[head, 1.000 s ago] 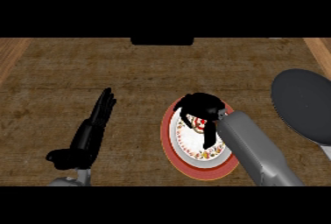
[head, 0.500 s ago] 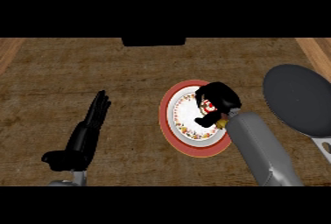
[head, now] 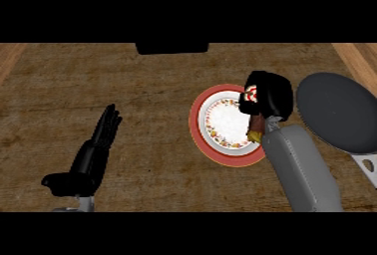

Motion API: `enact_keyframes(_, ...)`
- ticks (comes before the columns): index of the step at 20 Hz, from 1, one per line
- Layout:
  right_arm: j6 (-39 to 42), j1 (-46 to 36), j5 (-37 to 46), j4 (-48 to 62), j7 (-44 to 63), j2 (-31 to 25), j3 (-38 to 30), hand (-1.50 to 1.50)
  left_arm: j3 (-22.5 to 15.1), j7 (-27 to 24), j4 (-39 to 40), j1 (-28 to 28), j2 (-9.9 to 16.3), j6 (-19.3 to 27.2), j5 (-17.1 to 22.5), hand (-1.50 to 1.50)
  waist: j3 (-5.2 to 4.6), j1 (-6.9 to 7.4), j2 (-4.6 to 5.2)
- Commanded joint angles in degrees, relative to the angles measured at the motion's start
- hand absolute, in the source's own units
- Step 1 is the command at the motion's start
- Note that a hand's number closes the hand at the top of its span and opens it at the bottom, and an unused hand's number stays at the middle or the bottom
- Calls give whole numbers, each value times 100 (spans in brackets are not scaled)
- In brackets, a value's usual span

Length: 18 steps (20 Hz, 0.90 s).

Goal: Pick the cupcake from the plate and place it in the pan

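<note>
The cupcake (head: pixel 252 94) sits inside the right hand (head: pixel 271 93), whose black fingers curl round it so that only a patch of red-and-white top shows at the hand's left side. Hand and cupcake are over the right rim of the plate (head: pixel 213 119), on the side nearest the pan (head: pixel 335 112). Whether the cupcake is fully clear of the plate cannot be told from this steep view, but the white middle of the plate lies bare, so it looks lifted off. A brown and yellow bit shows just below the hand, by the wrist; what it is I cannot say.

The pan, dark and round, lies just right of the plate, its pale handle (head: pixel 366 167) running toward the lower right edge. The grey right forearm (head: pixel 302 169) comes up from the bottom edge between plate and pan.

The left hand (head: pixel 95 149) rests well to the left on the counter (head: pixel 110 74), fingers straight and holding nothing. A dark block (head: pixel 171 48) sits at the counter's far edge.

By my reading the pick is done and the carry is the step in hand. The next move calls for going right until the hand is over the pan's middle, then lowering and uncurling the fingers so the cupcake lands upright, clear of the pan's near wall.
</note>
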Motion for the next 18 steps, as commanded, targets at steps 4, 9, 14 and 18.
enact_keyframes(4,-211,703,731,-2253,1677,348,146,150,36,-146,131,-25,50,-256,110,0,8,139,74)
enact_keyframes(9,-472,1116,261,-2731,1657,173,-460,150,76,65,248,-515,-85,-102,-47,0,15,252,126)
enact_keyframes(14,-1052,1645,-208,-2768,1137,-267,-1149,150,-28,-96,109,-178,-169,-155,-84,0,17,289,133)
enact_keyframes(18,-1230,1463,-597,-2210,597,-805,-1717,150,28,54,159,-395,-238,-145,-116,0,17,312,139)
